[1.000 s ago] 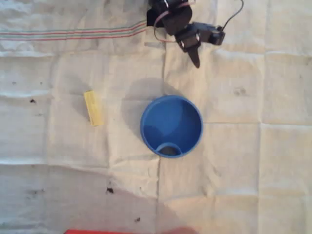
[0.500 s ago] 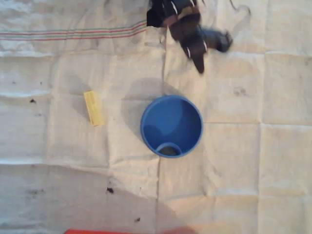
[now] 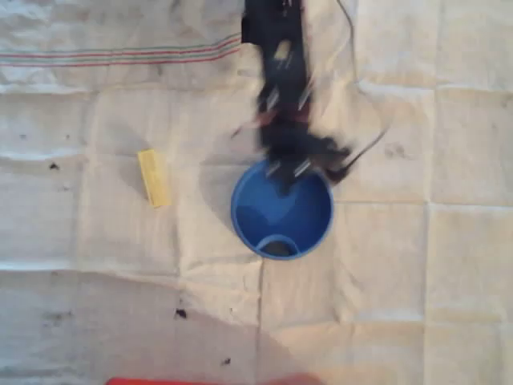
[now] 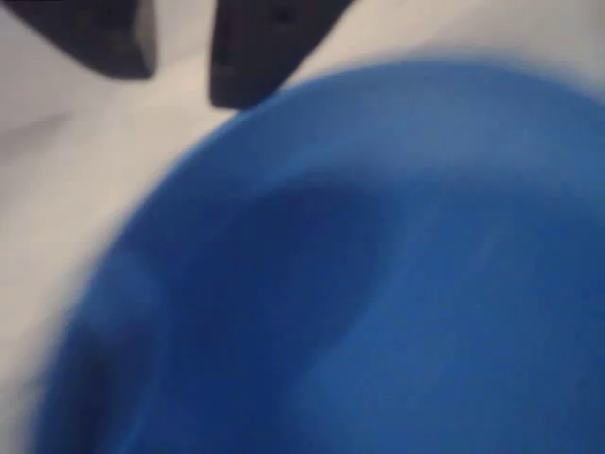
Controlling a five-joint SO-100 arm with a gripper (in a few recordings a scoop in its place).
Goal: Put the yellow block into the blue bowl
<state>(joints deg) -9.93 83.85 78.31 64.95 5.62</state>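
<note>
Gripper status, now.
Gripper: open by a narrow gap, holding nothing; it sits over the blue bowl. The yellow block lies on the cloth, apart from it.

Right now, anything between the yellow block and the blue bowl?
Nothing visible: only bare cloth lies between the small pale-yellow rectangular block and the round blue plastic bowl in the overhead view. The blurred gripper hangs over the bowl's far rim.
</note>
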